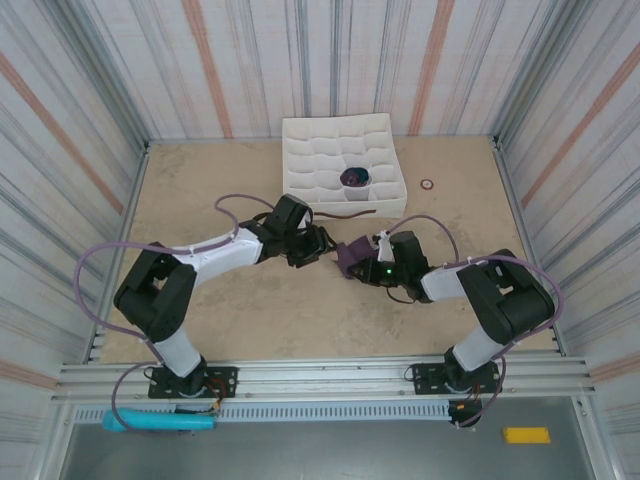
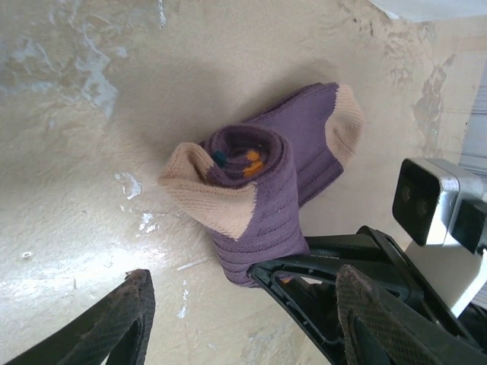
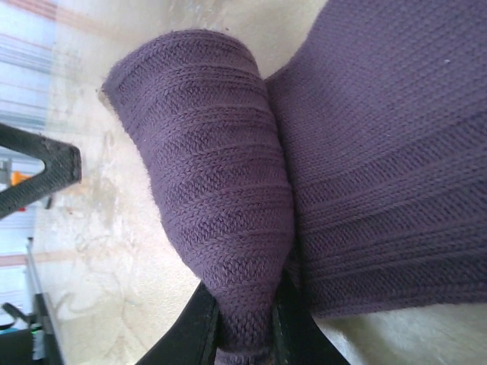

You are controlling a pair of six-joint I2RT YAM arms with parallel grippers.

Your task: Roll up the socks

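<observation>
Well, in the top external view we see the socks (image 1: 351,256) as a purple bundle on the bench (image 1: 200,190), lying between the two claws. The right claw (image 1: 372,264) is at one side of it and the left claw (image 1: 312,246) just beside it on the other. Beyond both claws stands the white compartment tray (image 1: 300,160), with a dark rolled bundle (image 1: 355,177) in one cell. Its near wall is close behind the socks, so a push away from the bases could run the roll against it. On the left claw's outer side, and back toward the bases, the bench lies open.

In the left wrist view, the roll sits just ahead of the left claw, whose fingers (image 2: 122,319) stand wide apart with nothing held. A peach end folds loosely over the coil and another flares out at the far side; we judge the roll could spring open if let go. The right claw bites the roll's lower edge, close by the left claw's right finger, so closing in here risks a knock between the two.

In the right wrist view, the right claw is clamped narrow on a thin fold of purple knit. We think that hold takes little fabric. A tug could slip it, or drag the outer layer and loosen the roll.
</observation>
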